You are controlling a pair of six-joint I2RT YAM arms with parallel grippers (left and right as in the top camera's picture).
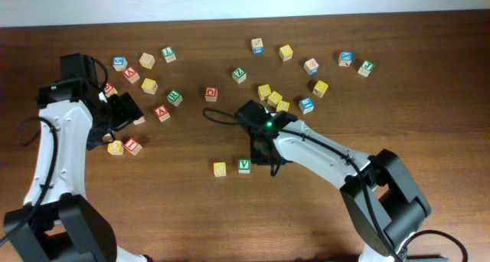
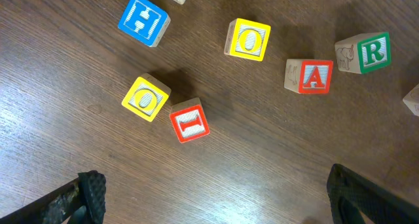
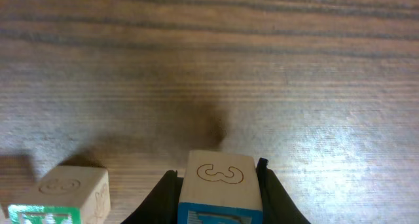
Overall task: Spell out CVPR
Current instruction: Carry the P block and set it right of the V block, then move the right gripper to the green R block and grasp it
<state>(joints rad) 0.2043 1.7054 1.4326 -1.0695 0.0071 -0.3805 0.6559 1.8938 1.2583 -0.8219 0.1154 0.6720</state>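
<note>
A yellow-faced cube (image 1: 220,168) and the green V cube (image 1: 243,165) stand side by side on the table's front middle. Just to their right, my right gripper (image 1: 265,153) is shut on a blue-faced wooden cube (image 3: 219,185); its letter is cut off by the frame edge. In the right wrist view the V cube (image 3: 62,196) sits just to the left of the held one. The green R cube (image 2: 364,52) lies beside a red A cube (image 2: 309,76). My left gripper (image 2: 219,201) hovers open over bare wood near them, with nothing between its fingers (image 2: 91,194).
Around the left gripper lie a blue H cube (image 2: 143,19), two yellow O cubes (image 2: 249,39), (image 2: 145,98) and a red I cube (image 2: 190,122). Several more cubes are scattered across the back right (image 1: 310,86). A black cable (image 1: 218,116) trails behind the right arm.
</note>
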